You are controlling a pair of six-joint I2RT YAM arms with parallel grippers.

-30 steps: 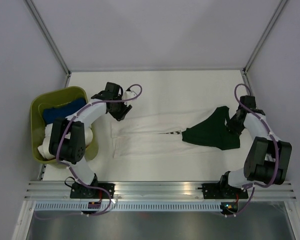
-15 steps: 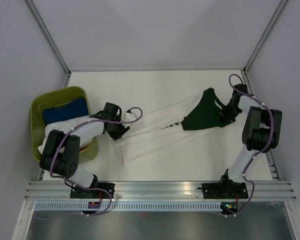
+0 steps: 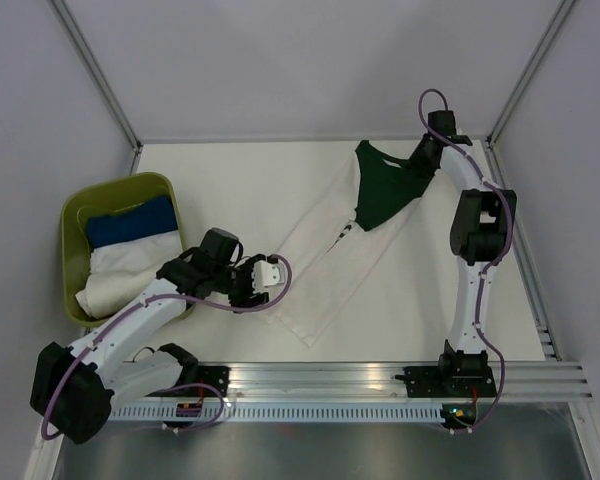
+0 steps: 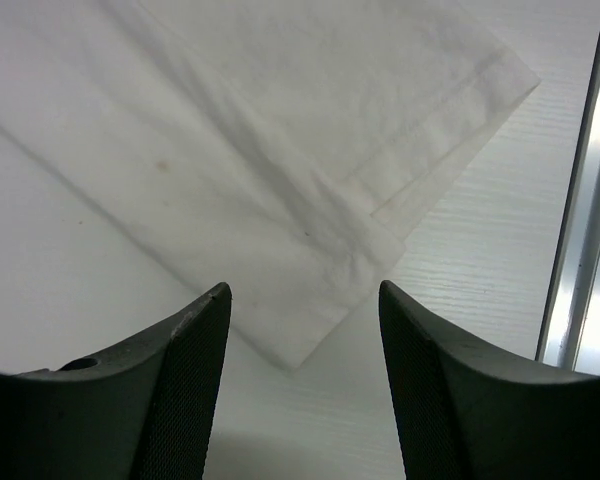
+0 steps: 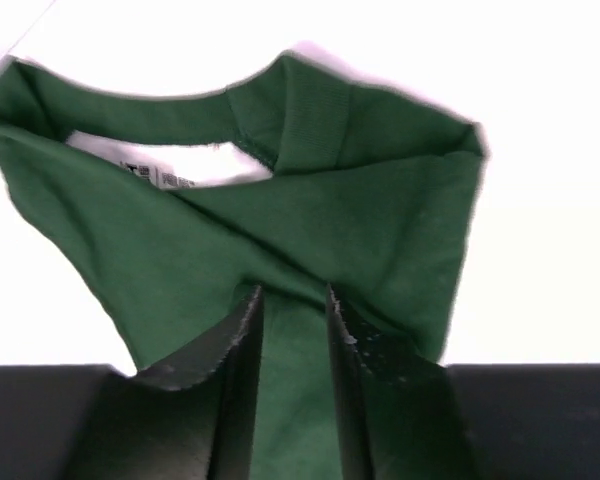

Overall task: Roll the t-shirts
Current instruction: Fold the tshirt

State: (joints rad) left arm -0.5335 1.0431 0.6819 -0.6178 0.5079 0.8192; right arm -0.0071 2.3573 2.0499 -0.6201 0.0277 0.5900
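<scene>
Across bench (image 3: 230, 170), near-left to far-right: white t-shirt (image 3: 325, 265) | its green part at far end | left fingers (image 4: 190, 380) apart | right fingers (image 5: 230, 380) apart over it

We see a white and dark green t-shirt (image 3: 320, 268) with small black print. The basket (image 3: 120, 184) is yellow-green. The cloths in it are a blue cloth (image 3: 130, 222) and two white cloths (image 3: 130, 268).

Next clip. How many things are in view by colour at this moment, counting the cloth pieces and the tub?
Olive green: 1, the plastic bin
White: 2, the white cloths inside the bin
White and dark green: 1, the t-shirt
Blue: 1, a folded blue cloth inside the bin
Total: 5
</scene>
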